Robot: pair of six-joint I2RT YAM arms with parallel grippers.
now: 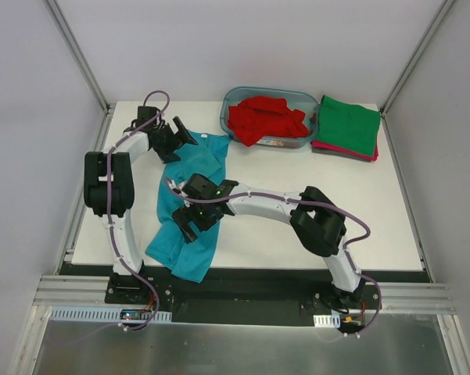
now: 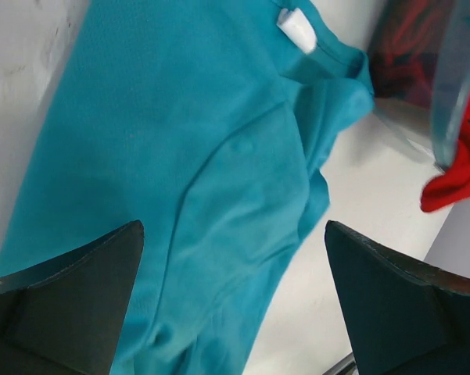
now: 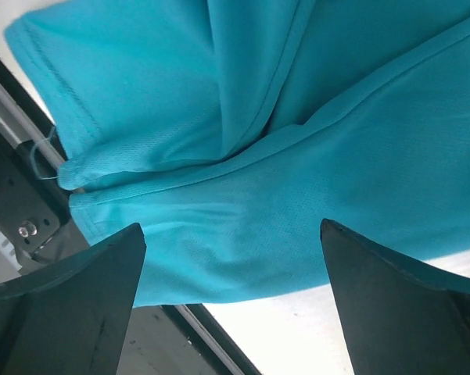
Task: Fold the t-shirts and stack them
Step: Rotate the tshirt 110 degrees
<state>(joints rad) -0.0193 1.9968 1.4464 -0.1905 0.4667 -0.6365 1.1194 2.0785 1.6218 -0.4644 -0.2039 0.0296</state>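
Note:
A teal-blue t-shirt (image 1: 189, 205) lies crumpled lengthwise on the white table, its lower hem hanging over the near edge. My left gripper (image 1: 178, 137) is open and empty above its collar end; the left wrist view shows the cloth (image 2: 180, 156) and its white neck tag (image 2: 297, 30) between the spread fingers (image 2: 233, 228). My right gripper (image 1: 191, 222) is open and empty above the shirt's lower part, over folds and a hem (image 3: 297, 117), with its jaws wide (image 3: 233, 228). A red shirt (image 1: 266, 117) lies bunched in the tub. A folded green shirt (image 1: 349, 125) rests on a magenta one (image 1: 340, 151).
The clear blue-tinted tub (image 1: 311, 101) stands at the back centre, and also shows in the left wrist view (image 2: 452, 94) with red cloth (image 2: 453, 183) spilling over it. The black front rail (image 1: 242, 277) runs along the table's near edge. Grey walls enclose the table.

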